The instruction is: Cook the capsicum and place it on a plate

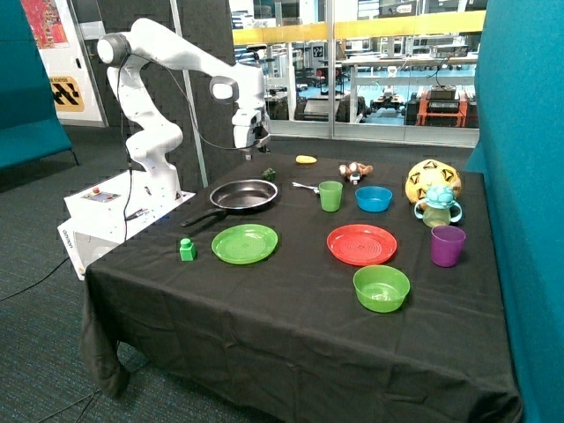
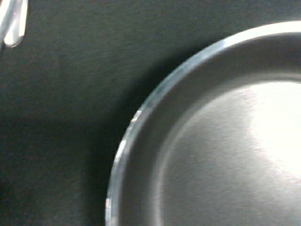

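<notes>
The capsicum [image 1: 269, 174] is a small dark green lump on the black cloth, just behind the far rim of the frying pan [image 1: 244, 195]. The pan is empty, with its handle pointing toward the robot base. My gripper [image 1: 253, 154] hangs above the pan's far edge, close to the capsicum and apart from it. The lime-green plate [image 1: 244, 243] lies empty in front of the pan. The wrist view shows the pan's rim and bare inside [image 2: 225, 150] on the cloth; the capsicum does not show there.
A green cup [image 1: 330, 195], spoon [image 1: 305, 186], blue bowl [image 1: 374, 198], red plate [image 1: 361, 244], green bowl [image 1: 381, 288] and purple cup [image 1: 447, 245] stand to the pan's side. A yellow item [image 1: 306, 159] lies at the back. A bright green block [image 1: 187, 250] sits near the table's edge.
</notes>
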